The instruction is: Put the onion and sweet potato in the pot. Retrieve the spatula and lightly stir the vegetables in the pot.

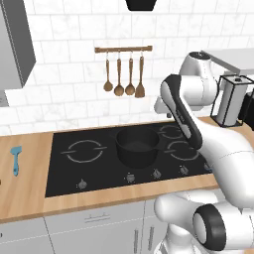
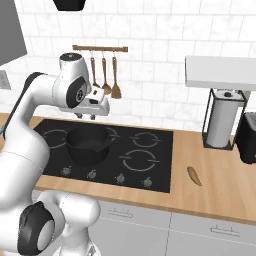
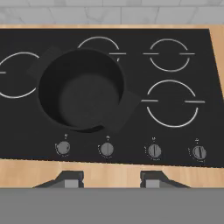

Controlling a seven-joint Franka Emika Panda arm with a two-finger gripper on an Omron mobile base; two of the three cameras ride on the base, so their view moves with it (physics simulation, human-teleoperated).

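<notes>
Pot [image 1: 137, 146] sits on the black cooktop [image 1: 89, 168], interior bare in the hand view. Claw [image 2: 86, 116] hangs high up on the near side of the pot, fingers parted, nothing between them. Spatula [image 1: 16, 159] lies on the table [image 1: 25, 193], well left of the pot.

Wooden counter [image 1: 30, 188], cooktop [image 1: 94, 168], spatula [image 1: 16, 159], perhaps sweet potato [image 2: 194, 175]

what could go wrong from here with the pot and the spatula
The pot looks empty, so stirring now would move nothing. The spatula lies far left on the counter, well away from the hand raised over the cooktop, so fetching it means a long swing that could clip the pot.
</notes>
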